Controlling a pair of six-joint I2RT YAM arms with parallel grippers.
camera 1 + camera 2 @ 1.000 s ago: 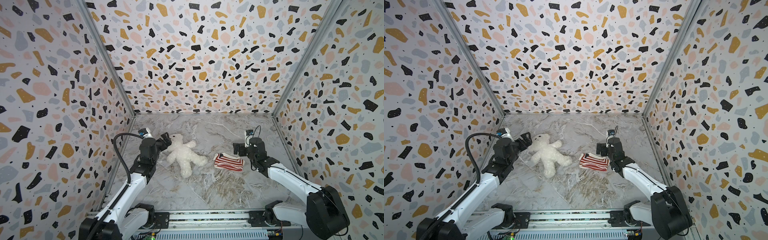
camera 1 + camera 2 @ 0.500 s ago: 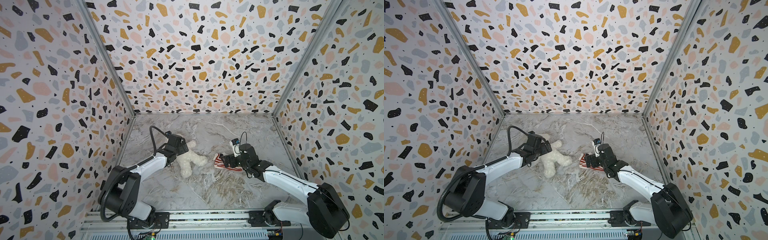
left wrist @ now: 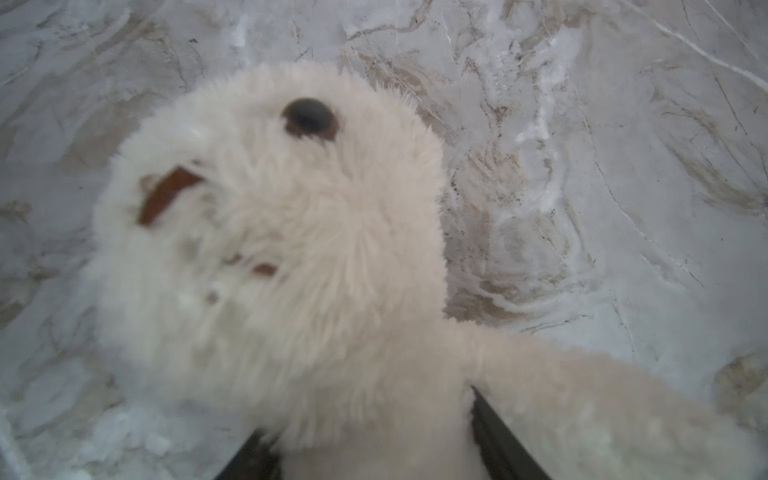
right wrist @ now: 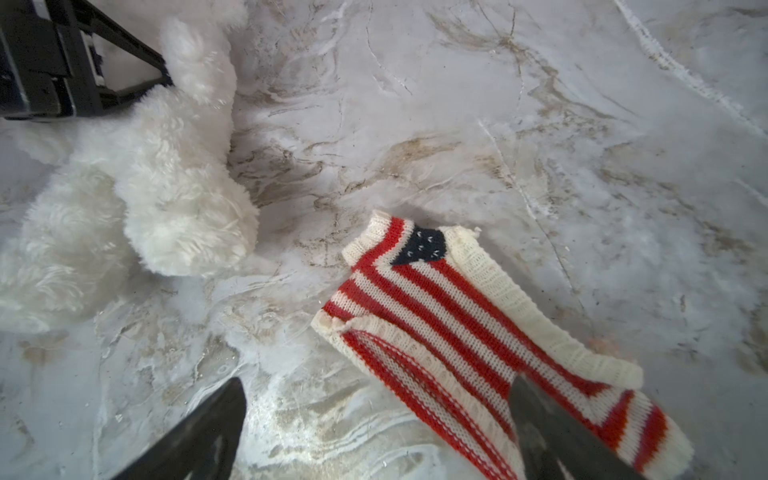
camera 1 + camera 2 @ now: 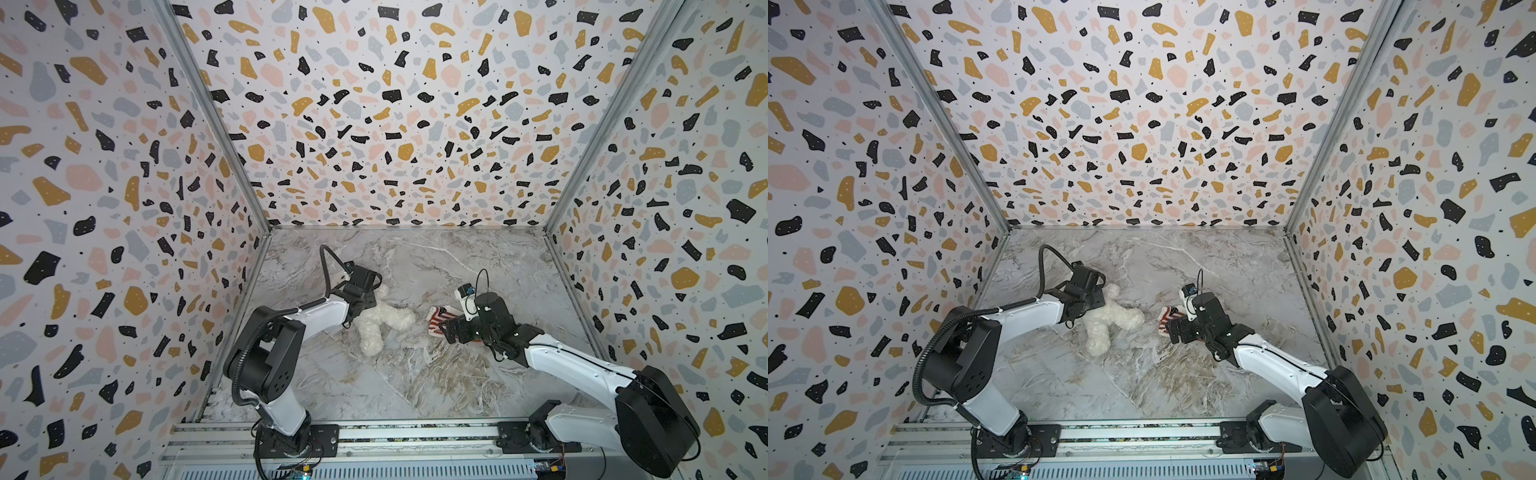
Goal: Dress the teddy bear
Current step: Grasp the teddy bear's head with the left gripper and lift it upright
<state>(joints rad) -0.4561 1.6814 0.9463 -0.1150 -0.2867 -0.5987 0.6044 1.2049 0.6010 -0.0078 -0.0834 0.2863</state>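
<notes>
Soft, light, floppy: teddy bear (image 5: 384,320) sprawled left of centre on the worktop (image 5: 415,382), striped sweater (image 4: 457,324) near on its right. Best taken deep round the torso, not by loose fur. Flanked at the upper body by left fingers (image 3: 494,432), clamped or not cannot tell; spread open over the sweater, right fingers (image 4: 199,432)

Fluffy white teddy bear (image 5: 383,319), undressed, flat on marble tabletop (image 5: 415,374), L of ctr.

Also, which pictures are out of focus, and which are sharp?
In the left wrist view the teddy bear is soft, out of focus, the marble floor behind sharper; in the right wrist view the striped sweater is crisp, the fingers blurred; both top views look sharp.
</notes>
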